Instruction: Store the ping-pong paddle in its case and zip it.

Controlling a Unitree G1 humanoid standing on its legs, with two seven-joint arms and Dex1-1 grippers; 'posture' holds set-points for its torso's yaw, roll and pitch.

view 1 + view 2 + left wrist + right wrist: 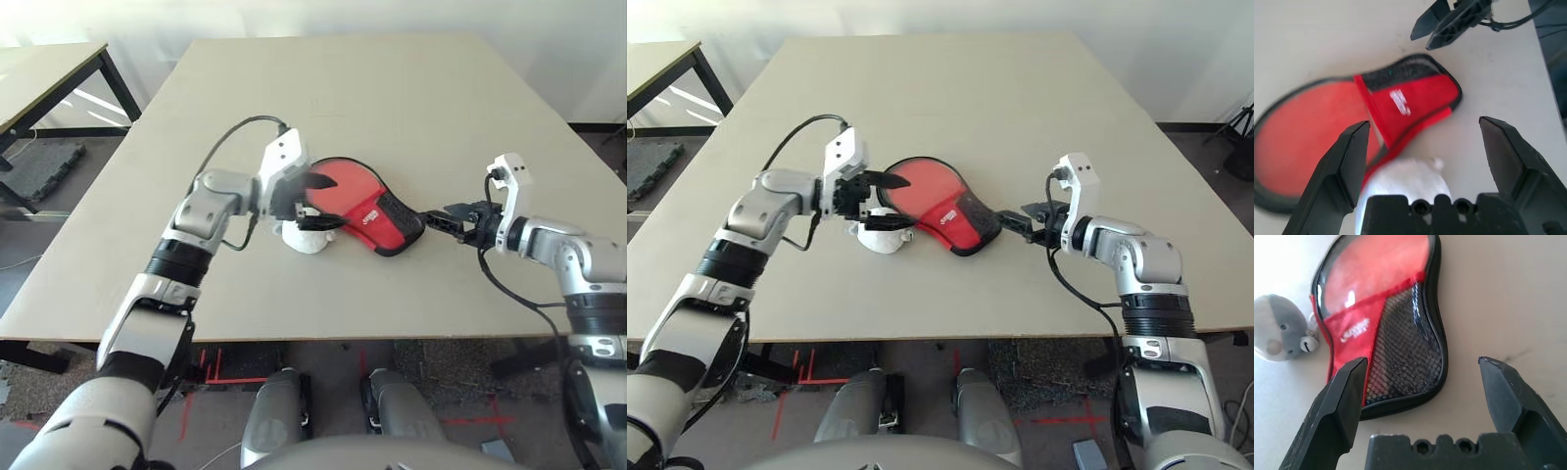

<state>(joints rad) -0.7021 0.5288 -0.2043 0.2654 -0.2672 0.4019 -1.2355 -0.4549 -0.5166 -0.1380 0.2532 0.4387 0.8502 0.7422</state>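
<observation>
Lying red side up on the counter (411, 108), the case (945, 208) is being flanked by both tools, each spread wide and empty. Its long axis is being lined up with the right tool (1027, 221), nearest its narrow end; the left tool (884, 201) is being held over the round end.

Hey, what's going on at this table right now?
A two-armed robot is working over a red-and-black paddle case lying flat on the table. Both pincers are open and hold nothing: the left pincer hovers at the case's round end, above a small whitish plush toy, and the right pincer points at the narrow mesh end.
</observation>
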